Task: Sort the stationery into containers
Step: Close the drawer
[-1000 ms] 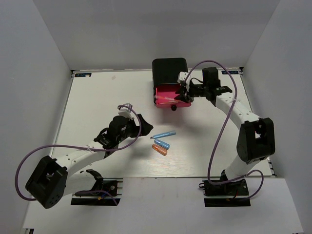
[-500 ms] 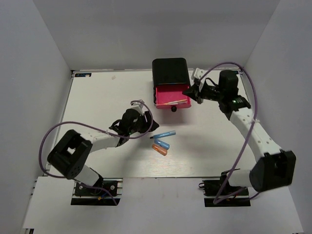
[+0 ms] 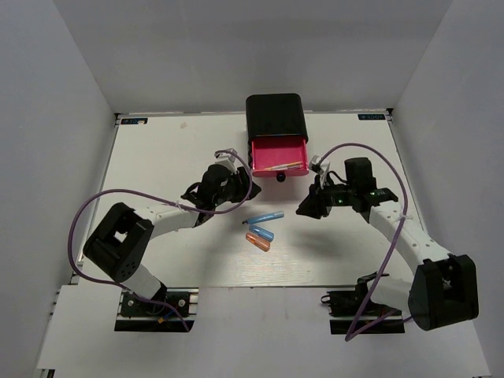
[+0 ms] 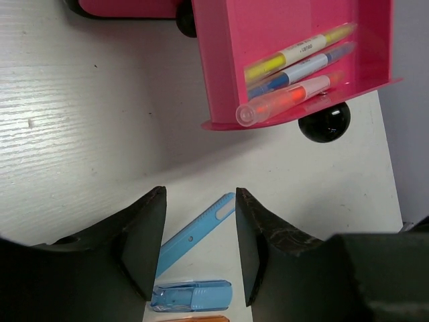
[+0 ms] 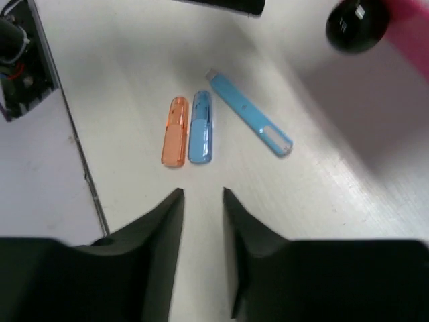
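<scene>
The open pink drawer (image 3: 277, 160) sticks out of the black cabinet (image 3: 274, 116), its black knob (image 3: 279, 178) toward me. In the drawer (image 4: 295, 60) lie a yellow marker (image 4: 298, 50), a blue marker (image 4: 301, 67) and an orange-pink marker (image 4: 285, 100). On the table lie a thin blue pen (image 3: 264, 217), a blue capsule (image 3: 261, 232) and an orange capsule (image 3: 257, 242). My left gripper (image 3: 240, 185) hangs open just left of the drawer front. In its wrist view the pen (image 4: 194, 235) and blue capsule (image 4: 191, 295) show below the left gripper (image 4: 199, 198). My right gripper (image 3: 305, 209) is open and empty, right of the pieces (image 5: 201, 127).
White walls close in the table (image 3: 157, 157) on three sides. The knob (image 5: 355, 23) and the drawer's pink edge (image 5: 409, 27) show at the top right of the right wrist view. A purple cable loops over each arm.
The right gripper left the drawer and came down a little, still well above the table, right of the pieces. The left gripper moved up and right toward the drawer front, and its jaws narrowed.
</scene>
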You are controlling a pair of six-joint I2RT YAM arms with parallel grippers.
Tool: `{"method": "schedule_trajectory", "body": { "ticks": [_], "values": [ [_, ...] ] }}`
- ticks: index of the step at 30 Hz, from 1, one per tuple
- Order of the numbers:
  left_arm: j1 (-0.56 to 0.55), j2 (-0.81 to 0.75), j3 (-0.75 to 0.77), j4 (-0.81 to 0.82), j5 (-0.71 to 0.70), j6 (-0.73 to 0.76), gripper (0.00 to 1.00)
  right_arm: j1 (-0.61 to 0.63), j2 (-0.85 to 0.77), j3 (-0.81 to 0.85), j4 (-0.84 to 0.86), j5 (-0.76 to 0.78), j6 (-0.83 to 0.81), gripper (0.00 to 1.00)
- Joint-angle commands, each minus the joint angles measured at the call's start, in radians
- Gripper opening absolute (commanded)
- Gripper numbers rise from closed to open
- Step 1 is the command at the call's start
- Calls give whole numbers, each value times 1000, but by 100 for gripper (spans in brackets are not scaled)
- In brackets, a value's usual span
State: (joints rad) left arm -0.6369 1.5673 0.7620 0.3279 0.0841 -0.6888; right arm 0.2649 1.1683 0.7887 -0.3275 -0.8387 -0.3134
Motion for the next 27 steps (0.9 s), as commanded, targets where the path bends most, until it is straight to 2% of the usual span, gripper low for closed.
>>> {"method": "schedule_trajectory", "body": {
  "ticks": [1, 6, 7, 12, 19, 27],
  "values": [
    [5, -16, 42, -21, -26, 18, 56, 7, 54, -20, 126, 16, 160, 38],
    [5, -16, 62, -32, -44, 18, 56, 10, 137, -26, 301, 67, 373, 43],
    [5, -27, 62, -41, -56, 18, 56, 10, 160, -32, 406, 72, 394, 43],
    [5, -68, 53, -62, -80, 28, 57, 23, 247, -13, 539, 124, 615, 47],
    [5, -78, 42, -62, -89, 28, 57, 39, 381, 44, 623, 191, 640, 55],
    [5, -110, 22, -84, -89, 47, 57, 40, 401, 57, 721, 176, 691, 55]
  ]
}}
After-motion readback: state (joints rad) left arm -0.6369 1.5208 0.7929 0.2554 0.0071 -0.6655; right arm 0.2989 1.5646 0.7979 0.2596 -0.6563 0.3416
